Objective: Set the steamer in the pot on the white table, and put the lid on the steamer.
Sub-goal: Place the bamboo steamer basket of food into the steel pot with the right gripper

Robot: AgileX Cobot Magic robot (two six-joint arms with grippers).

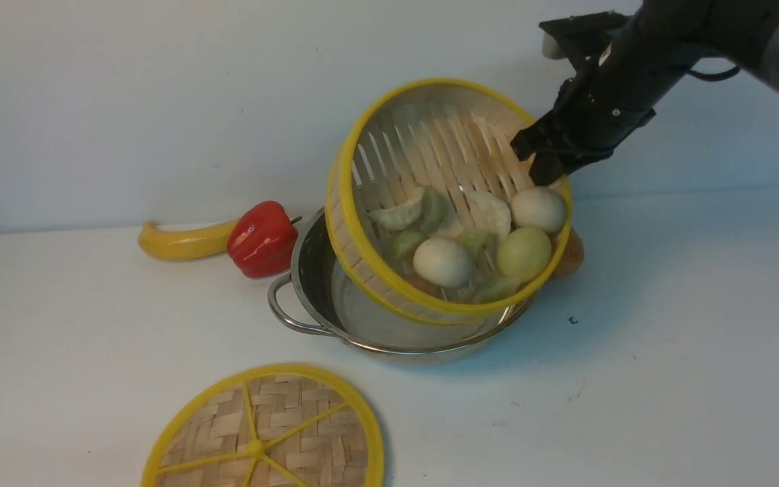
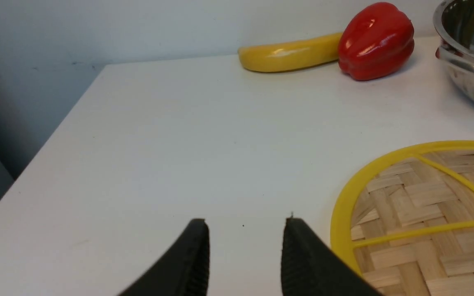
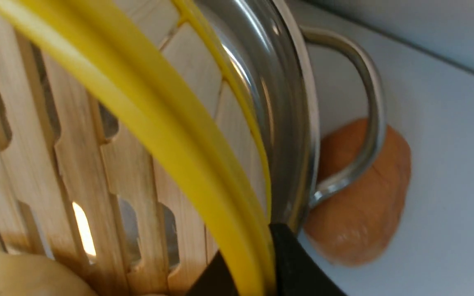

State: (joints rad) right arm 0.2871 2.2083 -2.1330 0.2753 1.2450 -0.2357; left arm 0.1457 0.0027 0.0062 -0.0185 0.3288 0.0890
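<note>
Overall: front view; directions are read as a clock face centred on the pot (image 1: 312, 267).
Pot: stands on the white desk (image 1: 667, 338) at centre, with one looped handle (image 1: 287, 314) at 8 o'clock.
Steamer (image 1: 430, 155): steeply tilted, open side toward the camera. Its low edge sits inside the pot at 6 o'clock and its high edge is raised clear at 12 to 1 o'clock, so it is not seated level.
Contents (image 1: 443, 260): white and pale green dumpling-like pieces, heaped at the low side of the slatted floor.
Right pincer (image 1: 544, 174): nearly closed, clamped on the steamer's yellow rim at 2 o'clock of the steamer. The right wrist view shows one black finger (image 3: 298, 263) on each side of that rim.
Left pincer (image 2: 246, 225): jaws parted with nothing between them, above bare desk just beside the lid's rim.
Lid (image 1: 268, 433): flat on the desk at 7 o'clock, apart from the pot, knob up.
Red pepper (image 1: 262, 238): at 10 o'clock, just beside the pot.
Yellow fruit (image 1: 183, 241): banana-like, at 9 to 10 o'clock beyond the pepper.
Brown item (image 1: 571, 253): at 3 o'clock on the desk, by the pot's other handle; its kind cannot be told.
</note>
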